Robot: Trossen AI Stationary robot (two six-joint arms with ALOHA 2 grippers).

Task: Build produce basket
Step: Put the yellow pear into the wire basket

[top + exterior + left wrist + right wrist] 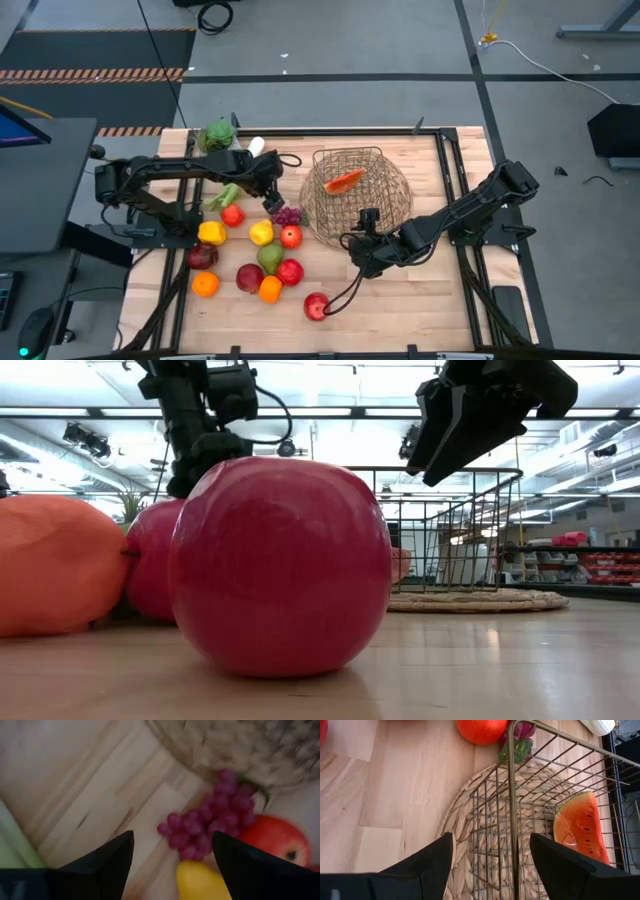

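Note:
The wire basket (355,195) stands on a round woven mat, with a watermelon slice (344,181) inside it. The produce lies loose on the table to its left: purple grapes (287,214), red apples (290,237), yellow fruits (261,233), a green pear (269,257), oranges (205,284) and a leek (222,195). My left gripper (272,203) hangs open above the grapes (210,827), which show between its fingers. My right gripper (354,241) is open at the basket's near rim (510,780), touching nothing.
One red apple (316,305) lies alone near the table's front edge and fills the low view. A leafy plant in a white pot (215,135) stands at the far left. Bare wood lies to the right of and in front of the basket.

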